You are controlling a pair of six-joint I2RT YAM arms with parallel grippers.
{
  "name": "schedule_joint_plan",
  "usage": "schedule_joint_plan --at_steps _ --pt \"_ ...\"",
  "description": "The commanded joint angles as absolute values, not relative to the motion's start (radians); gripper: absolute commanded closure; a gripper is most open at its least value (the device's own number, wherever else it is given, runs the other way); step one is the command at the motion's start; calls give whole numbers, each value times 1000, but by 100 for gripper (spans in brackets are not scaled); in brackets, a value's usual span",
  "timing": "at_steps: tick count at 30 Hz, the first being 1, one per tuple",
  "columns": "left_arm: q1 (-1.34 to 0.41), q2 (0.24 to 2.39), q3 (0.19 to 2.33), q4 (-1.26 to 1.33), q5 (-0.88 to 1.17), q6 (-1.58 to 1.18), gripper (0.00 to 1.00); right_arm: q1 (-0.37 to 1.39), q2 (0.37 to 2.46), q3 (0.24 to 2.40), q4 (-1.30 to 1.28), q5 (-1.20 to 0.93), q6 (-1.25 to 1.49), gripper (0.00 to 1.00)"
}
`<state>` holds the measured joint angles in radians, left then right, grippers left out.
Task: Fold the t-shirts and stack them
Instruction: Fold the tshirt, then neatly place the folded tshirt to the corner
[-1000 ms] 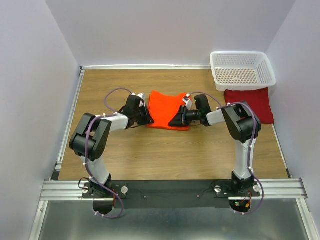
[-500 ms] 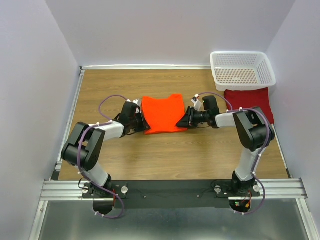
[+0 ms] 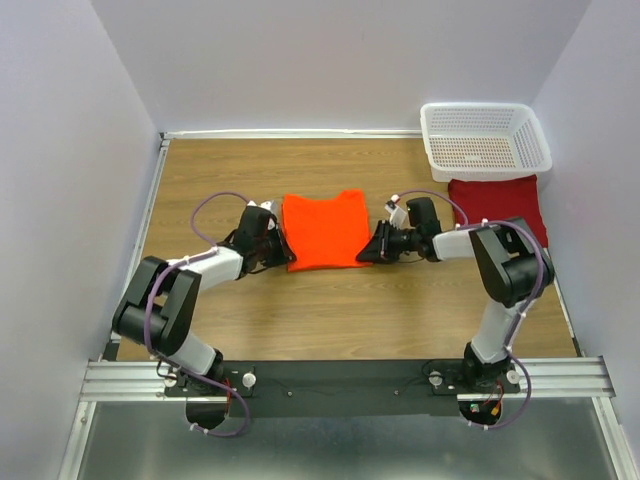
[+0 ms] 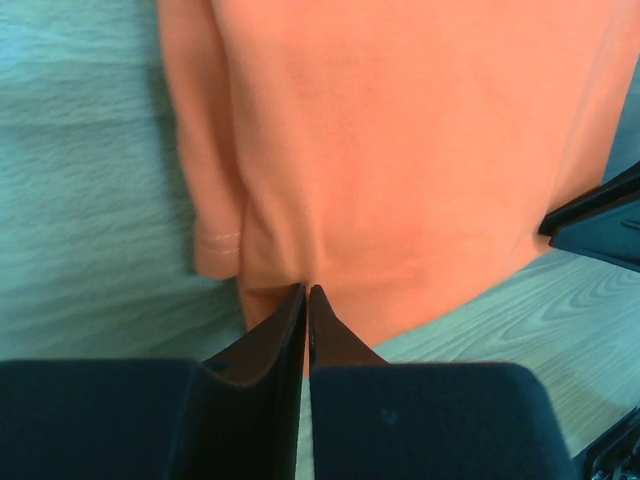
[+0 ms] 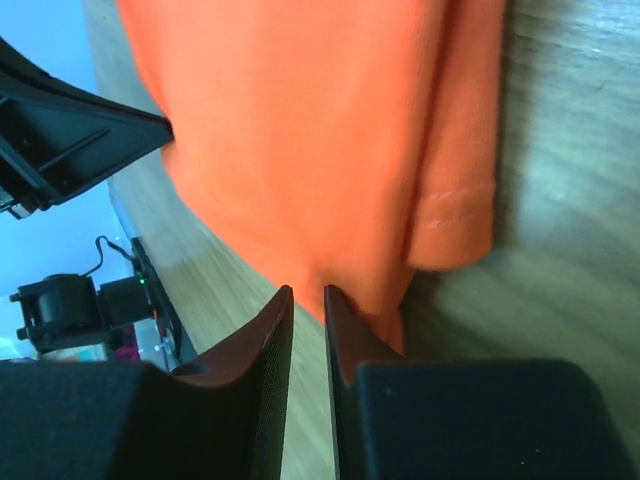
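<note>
Lying flat now at mid tabletop [image 3: 330, 310], the orange t-shirt [image 3: 322, 230] was lifted and bunched a second ago. The left pincer [image 4: 306, 292] stays clenched on its near left corner. The right pincer [image 5: 307, 292] has its jaws narrowly apart at the near right corner; I cannot tell whether it grips.

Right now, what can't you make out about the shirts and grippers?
- Maroon t-shirt: far edge, top view, hidden by the basket.
- Right gripper: whether it pinches the orange t-shirt, right wrist view, its fingers cover the hem.
- Left gripper: where it meets cloth, top view, under its own wrist.
</note>
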<state>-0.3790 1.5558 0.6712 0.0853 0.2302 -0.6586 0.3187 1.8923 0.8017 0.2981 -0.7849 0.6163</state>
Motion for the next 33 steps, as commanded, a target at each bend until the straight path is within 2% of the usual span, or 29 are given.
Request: schedule_joint_plan --at_steps 1,3,8,9,11,12,13,14,17,18,21,24,29,33 --pt "-374 1456 676 12 163 -643 85 314 1770 834 166 -668 526 73" --pt "-370 1428 704 2 141 -637 79 313 1749 916 130 -646 506 71" --pt "-347 1459 831 -44 129 -579 79 313 1815 1074 120 -549 500 68" --pt "-347 1480 853 -54 136 -569 79 313 1833 1118 114 -516 503 64" --pt "-348 1488 887 -60 156 -554 68 313 1851 1144 91 -471 508 59" --pt "-363 1477 894 -64 134 -545 64 313 1842 1152 80 -412 511 52" --pt "-379 1471 900 -71 109 -532 54 313 1832 1152 66 -381 514 48" --pt "-420 1463 917 -78 82 -503 49 314 1821 1152 26 -350 503 42" --pt "-507 1451 969 -130 -50 -445 33 313 1760 1147 -107 -201 470 32" --pt "-579 1448 982 -147 -83 -434 31 313 1740 1146 -145 -101 463 23" --pt "-682 1457 1023 -152 -152 -393 29 302 1674 1129 -277 39 434 9" --pt "-811 1520 1095 -170 -190 -316 29 262 1602 1073 -352 104 428 4" --pt "-998 1701 1247 -245 -328 -224 30 198 1480 954 -411 98 485 0" --pt "-1057 1807 1313 -252 -353 -178 32 189 1401 887 -426 83 489 0"
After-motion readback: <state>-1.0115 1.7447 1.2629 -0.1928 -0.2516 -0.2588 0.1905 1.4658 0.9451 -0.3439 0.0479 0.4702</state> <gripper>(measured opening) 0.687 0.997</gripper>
